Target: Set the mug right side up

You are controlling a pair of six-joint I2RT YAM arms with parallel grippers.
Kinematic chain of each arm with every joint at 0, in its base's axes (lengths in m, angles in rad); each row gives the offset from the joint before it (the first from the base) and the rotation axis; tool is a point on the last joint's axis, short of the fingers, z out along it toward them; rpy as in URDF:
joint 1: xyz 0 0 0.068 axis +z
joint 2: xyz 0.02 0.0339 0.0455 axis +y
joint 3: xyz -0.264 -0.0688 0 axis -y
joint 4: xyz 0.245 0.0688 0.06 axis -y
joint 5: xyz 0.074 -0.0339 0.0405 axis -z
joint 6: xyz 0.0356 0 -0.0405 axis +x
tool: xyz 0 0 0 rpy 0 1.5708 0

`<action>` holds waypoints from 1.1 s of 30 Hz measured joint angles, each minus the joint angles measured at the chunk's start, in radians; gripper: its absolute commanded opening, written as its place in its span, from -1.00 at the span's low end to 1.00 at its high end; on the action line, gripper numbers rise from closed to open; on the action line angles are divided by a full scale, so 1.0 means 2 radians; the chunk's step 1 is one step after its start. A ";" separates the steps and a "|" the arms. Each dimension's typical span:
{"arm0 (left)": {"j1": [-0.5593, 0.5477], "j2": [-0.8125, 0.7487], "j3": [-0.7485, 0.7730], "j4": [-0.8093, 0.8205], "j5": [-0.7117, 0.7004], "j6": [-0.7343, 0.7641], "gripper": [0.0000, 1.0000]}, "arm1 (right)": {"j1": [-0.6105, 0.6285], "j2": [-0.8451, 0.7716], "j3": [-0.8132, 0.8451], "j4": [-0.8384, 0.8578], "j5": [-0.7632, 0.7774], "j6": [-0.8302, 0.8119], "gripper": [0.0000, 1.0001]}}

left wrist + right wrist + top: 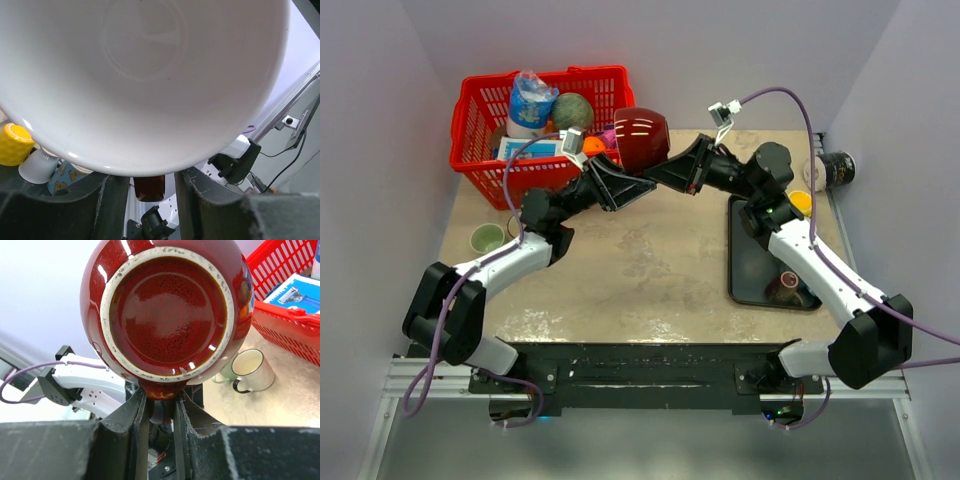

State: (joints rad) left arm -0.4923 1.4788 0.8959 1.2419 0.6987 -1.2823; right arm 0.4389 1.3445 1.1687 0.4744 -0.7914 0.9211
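Observation:
The dark red mug [641, 138] hangs in the air in front of the red basket, lying on its side between my two grippers. In the right wrist view its glazed base [167, 315] faces the camera, and my right gripper [160, 401] is shut on the handle [161, 389] below it. In the left wrist view the mug's white inside [145, 75] fills the frame. My left gripper [151, 182] is open, its fingers [197, 200] on either side of the brown handle [150, 187] with a gap on each side. In the top view the left gripper [630, 186] and right gripper [667, 172] meet under the mug.
The red basket [480, 165] of groceries stands at the back left. A green cup [487, 238] sits left of my left arm. A black tray [750, 260] at the right holds a cup [786, 288]. A yellow cup [800, 202] and a dark can [836, 170] stand behind it.

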 measured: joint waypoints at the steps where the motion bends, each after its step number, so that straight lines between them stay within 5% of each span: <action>1: 0.000 0.000 0.000 0.002 0.000 -0.003 -0.31 | 0.000 -0.002 0.000 0.000 -0.002 -0.002 -1.00; 5: 0.000 0.001 0.000 0.006 -0.002 -0.012 -0.52 | 0.000 -0.006 0.000 0.002 -0.007 -0.012 -1.00; 9: 0.000 0.003 0.000 0.009 -0.002 -0.018 -1.00 | 0.000 -0.006 0.000 0.002 -0.007 -0.018 -1.00; 23: -0.003 -0.015 0.000 -0.043 -0.014 0.024 -1.00 | -0.002 -0.005 0.000 -0.006 -0.007 -0.023 -1.00; 27: -0.004 -0.028 0.000 -0.079 -0.021 0.049 -1.00 | -0.002 0.002 0.005 -0.011 -0.010 -0.023 -0.44; 28: -0.004 -0.031 0.000 -0.090 -0.024 0.054 -1.00 | -0.003 0.005 0.007 -0.013 -0.010 -0.023 0.00; 29: -0.003 -0.033 0.001 -0.100 -0.024 0.060 -1.00 | -0.003 0.008 0.007 -0.016 -0.010 -0.023 0.18; 33: -0.003 -0.035 0.013 -0.179 -0.040 0.088 -1.00 | -0.003 0.013 0.008 -0.027 -0.006 -0.032 0.63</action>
State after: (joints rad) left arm -0.4984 1.4094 0.9222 0.8841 0.6189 -1.1057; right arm 0.4332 1.3701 1.1854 0.4206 -0.8028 0.8566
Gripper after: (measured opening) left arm 0.246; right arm 0.712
